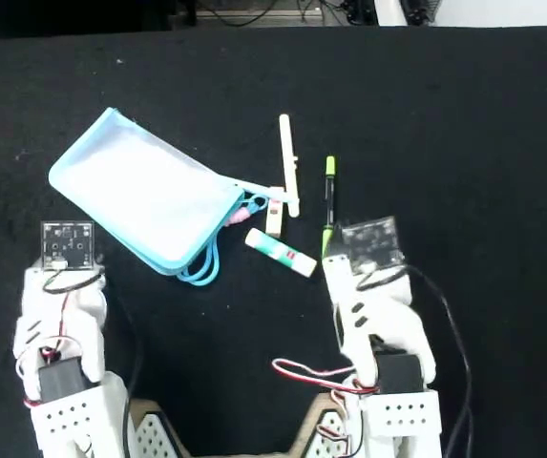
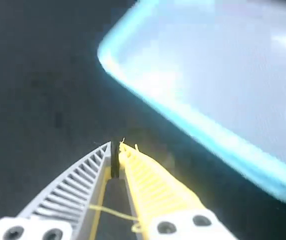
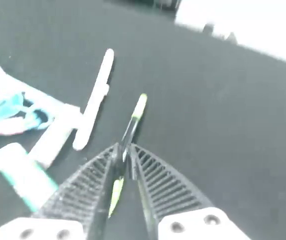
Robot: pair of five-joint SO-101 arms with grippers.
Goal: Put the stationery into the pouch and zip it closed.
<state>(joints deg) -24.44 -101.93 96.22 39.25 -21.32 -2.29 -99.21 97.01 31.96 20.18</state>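
The right gripper (image 3: 123, 150) is closed on nothing, above the green-and-black pen (image 3: 134, 117). In the right wrist view its two ribbed fingers are over the dark barrel, with the green tip sticking out past them and another green part running back between them. From the high view the fingers are hidden under the arm's camera board. There, the pen lies lengthwise on the black table (image 1: 445, 114), pointing away from the arm, with its near end lost under the board.

Just left of this pen lies a white pen (image 1: 288, 162), roughly parallel to it. Near the white pen's near end are a small white stick (image 1: 274, 218) and, nearer still, a slanted white-and-green glue stick (image 1: 281, 253). The right wrist view shows all three beside the gripper. It catches only a corner of the pouch.

The left gripper (image 2: 115, 150) is closed on nothing: in its wrist view the grey and yellow fingers meet at the tips over bare table, apart from the pouch's blue edge. The high view places this arm at the near left, its fingers hidden under its board.

The pouch (image 1: 144, 191) — pale with a light blue border — lies flat and slanted, left of the stationery and well apart from the green-and-black pen. A blue strap (image 1: 206, 267) loops from its near right end. I cannot tell whether its zip is open.
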